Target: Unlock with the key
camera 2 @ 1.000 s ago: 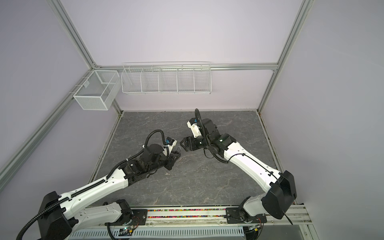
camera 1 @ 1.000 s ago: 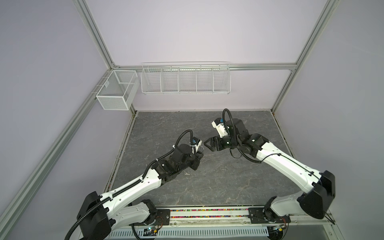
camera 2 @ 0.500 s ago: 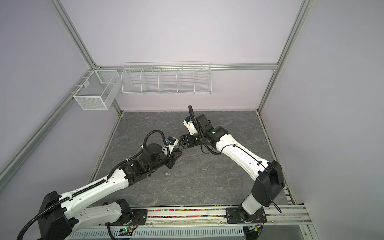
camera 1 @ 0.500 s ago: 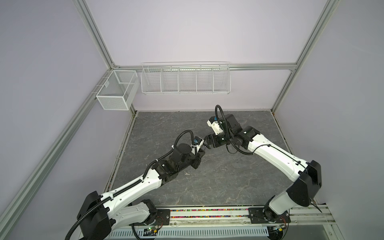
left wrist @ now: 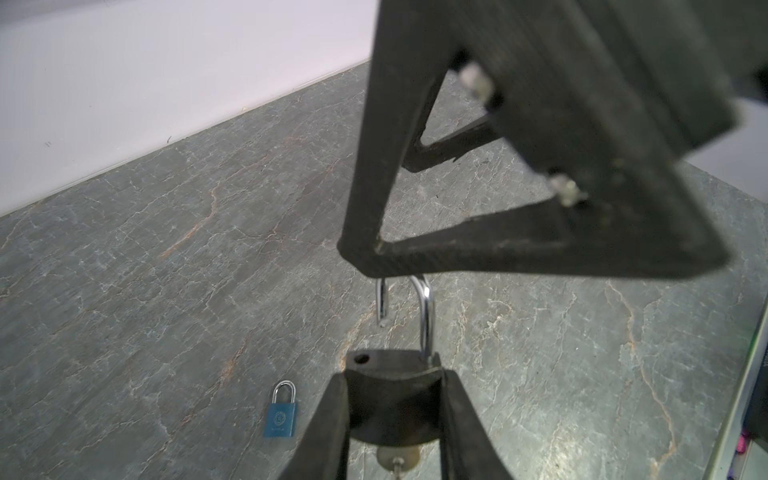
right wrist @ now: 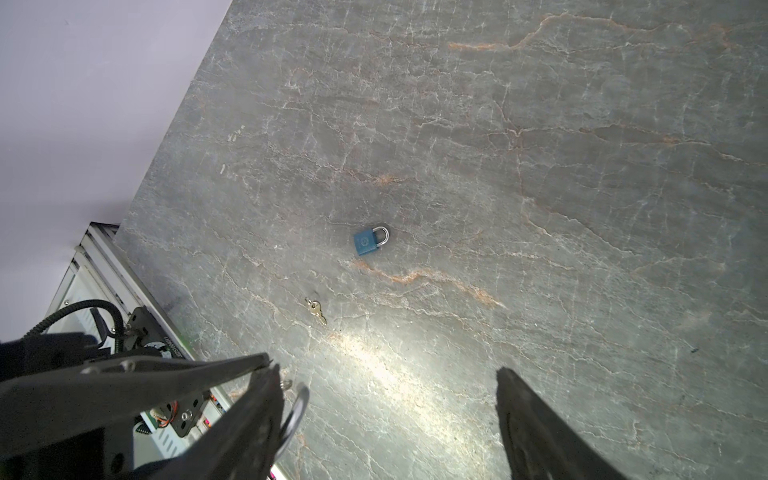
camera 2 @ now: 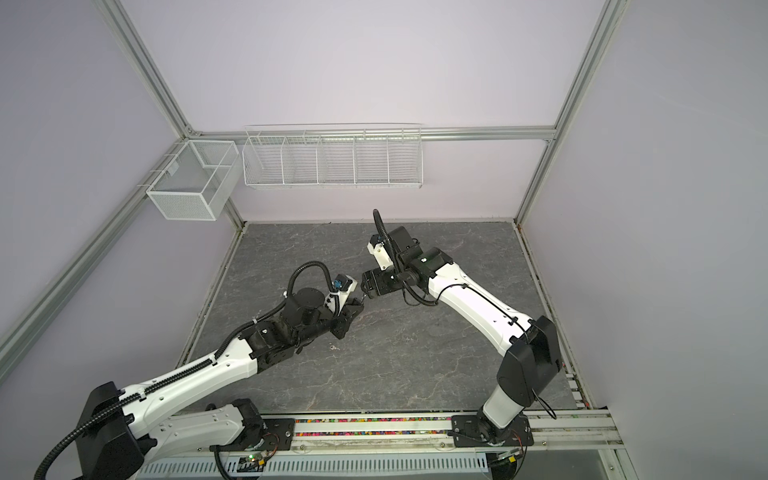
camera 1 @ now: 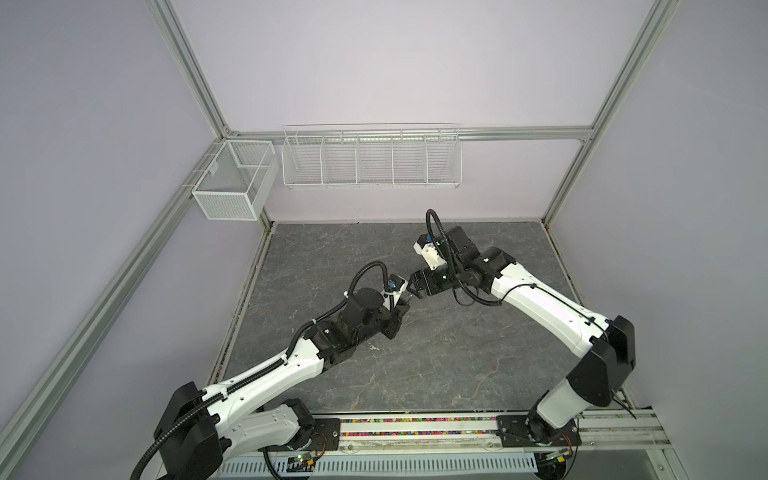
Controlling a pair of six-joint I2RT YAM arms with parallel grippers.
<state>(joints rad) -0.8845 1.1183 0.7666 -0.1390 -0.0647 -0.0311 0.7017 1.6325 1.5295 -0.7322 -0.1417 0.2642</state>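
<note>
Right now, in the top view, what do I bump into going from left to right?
Mesh basket → small loose key → left gripper → right gripper. Wire rack skipped: it overlaps.

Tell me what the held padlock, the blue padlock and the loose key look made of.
Held padlock: dark, dull body, probably metal though shadowed; shackle bright polished steel, by its mirror glints.
Blue padlock: matte blue coated or anodised metal, likely; small shackle silvery.
Loose key: pale yellowish metal with a sheen, perhaps brass or nickel-plated.
</note>
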